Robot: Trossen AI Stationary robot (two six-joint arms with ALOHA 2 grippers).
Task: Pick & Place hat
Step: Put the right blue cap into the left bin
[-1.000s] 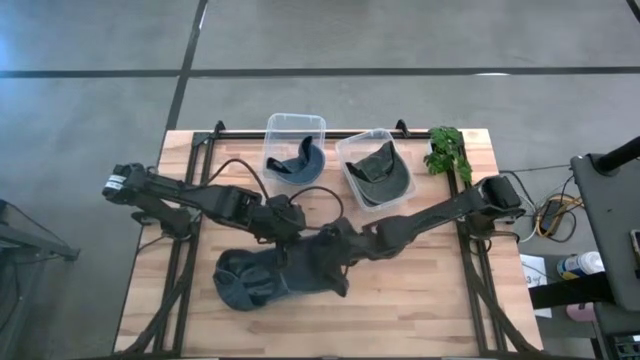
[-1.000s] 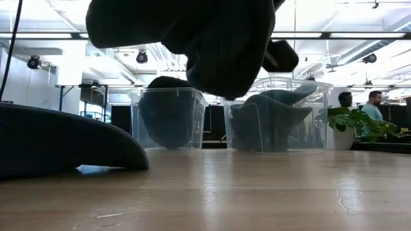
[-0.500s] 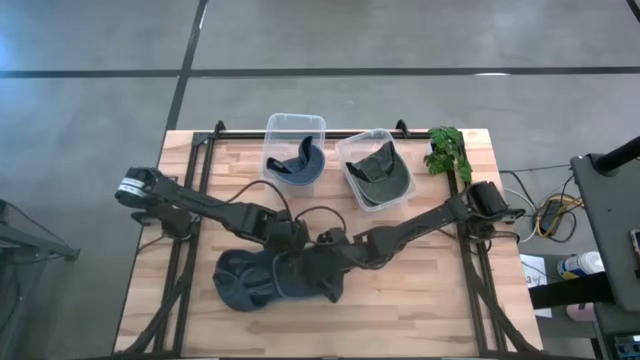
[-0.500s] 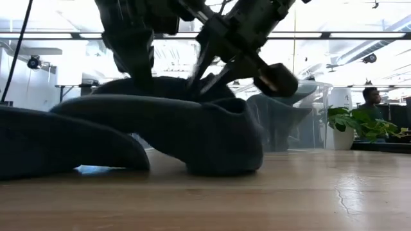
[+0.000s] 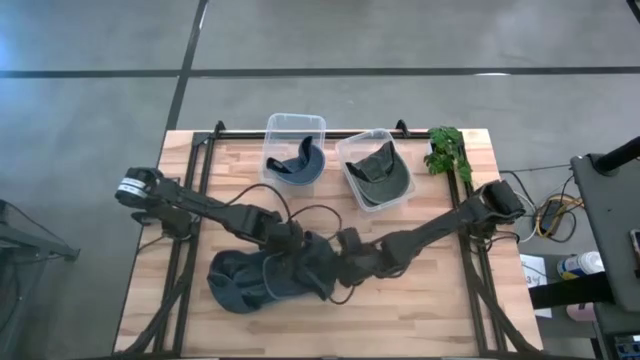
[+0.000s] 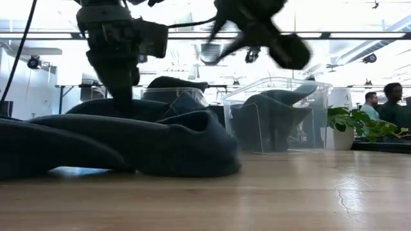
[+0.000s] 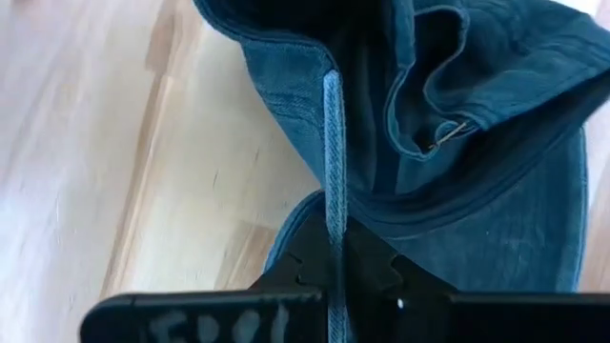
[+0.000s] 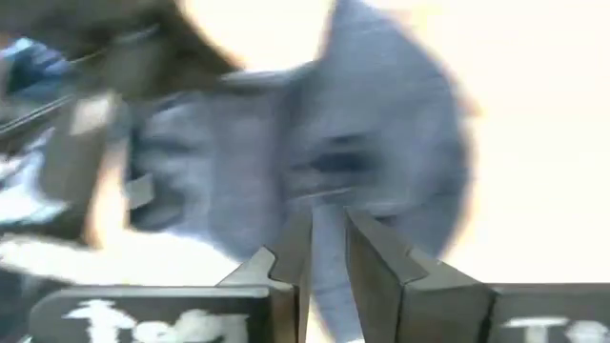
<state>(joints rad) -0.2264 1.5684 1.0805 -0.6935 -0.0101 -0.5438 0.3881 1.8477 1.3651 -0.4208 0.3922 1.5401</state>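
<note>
The high view shows both arms converging on a dark blue hat (image 5: 262,281) lying crumpled on the wooden table (image 5: 440,310), in the near-centre area. The left gripper (image 5: 300,255) sits on the hat's upper right edge; the right gripper (image 5: 335,275) is at the hat's right edge. That view does not show finger detail. The left wrist view supplies it: the left gripper (image 7: 334,276) is pressed together on a thin fold of the hat (image 7: 457,143), the denim-like fabric rising as a narrow ridge from between the fingers, with stitched seams and a small metal buckle visible beyond. The right wrist view shows the right gripper (image 8: 326,252) with its fingers (image 8: 376,262) standing slightly apart, a narrow gap between them with the hat's fabric in it; the rest of the hat (image 8: 381,143) lies ahead of the fingertips. The low view shows the hat (image 6: 128,144) as a flattened, folded mound resting on the table, with the left gripper (image 6: 119,90) reaching down onto its top. Beyond both grippers, two clear bins (image 5: 294,145) each hold another hat, and a small green plant (image 5: 447,150) stands beside the right-hand bin.
</note>
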